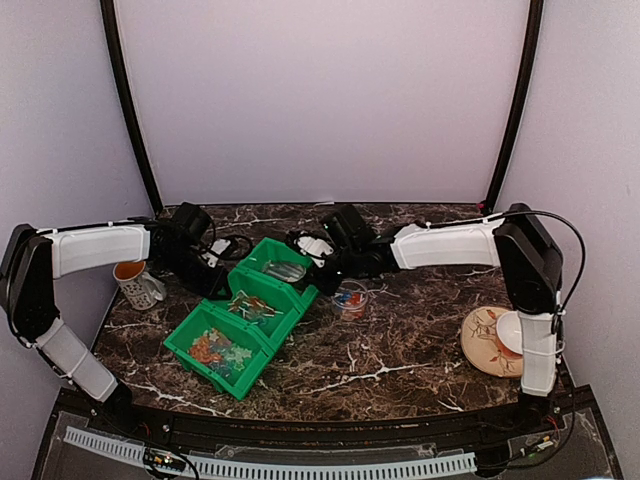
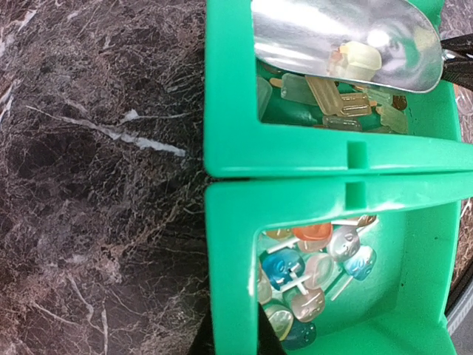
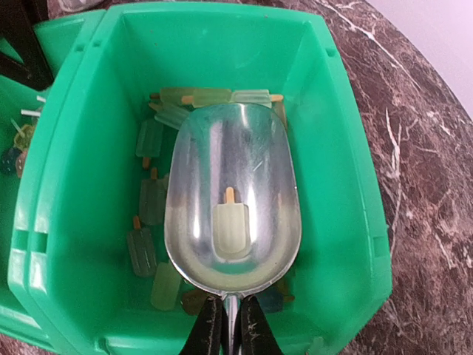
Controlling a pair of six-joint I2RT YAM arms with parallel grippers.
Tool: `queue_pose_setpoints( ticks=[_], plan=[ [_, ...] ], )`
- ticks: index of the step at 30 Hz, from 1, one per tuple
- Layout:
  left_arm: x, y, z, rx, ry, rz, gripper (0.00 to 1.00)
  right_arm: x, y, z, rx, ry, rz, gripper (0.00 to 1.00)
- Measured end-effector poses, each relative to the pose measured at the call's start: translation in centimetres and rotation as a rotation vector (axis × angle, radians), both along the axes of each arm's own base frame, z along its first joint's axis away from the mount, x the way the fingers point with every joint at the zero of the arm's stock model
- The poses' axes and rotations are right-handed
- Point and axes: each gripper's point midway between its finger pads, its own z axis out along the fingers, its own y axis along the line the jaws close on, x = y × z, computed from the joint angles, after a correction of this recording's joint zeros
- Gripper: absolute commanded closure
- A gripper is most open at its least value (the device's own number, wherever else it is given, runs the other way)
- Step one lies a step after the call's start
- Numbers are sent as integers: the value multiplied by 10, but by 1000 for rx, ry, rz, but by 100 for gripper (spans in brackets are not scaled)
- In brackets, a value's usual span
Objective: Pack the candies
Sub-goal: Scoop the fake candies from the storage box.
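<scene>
Dark marble table (image 1: 400,350), purple walls behind, three green bins in a diagonal row; candies (image 3: 151,200) lie in all three, with popsicle-shaped ones in the far bin (image 3: 74,148). Right fingers (image 3: 208,331) pinch the handle of a metal scoop (image 3: 244,163) sitting in that bin, one pale candy in its bowl. Left fingers (image 2: 201,346) look clamped on the wall of the middle bin (image 2: 236,244). Clear container (image 1: 350,298) beside the bins already shows some coloured sweets, so packing looks started but early: this scoopful is not yet carried over and most candies are in the bins
</scene>
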Motion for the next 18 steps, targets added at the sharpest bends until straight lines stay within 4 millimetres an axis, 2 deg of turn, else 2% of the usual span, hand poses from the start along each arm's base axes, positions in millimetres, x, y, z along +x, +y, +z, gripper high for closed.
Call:
queue_pose_setpoints(
  ticks=[5,13,18],
  plan=[
    [-2,1,-2,18,2,-8,100,-1,-19,6,-136,2,-11,100],
    [3,8,-3,62,-25,6,100,-6,-39,45,-276,45,-14,100],
    [5,13,-4,88,-35,17,100,-15,-51,39,-382,85,0,100]
  ],
)
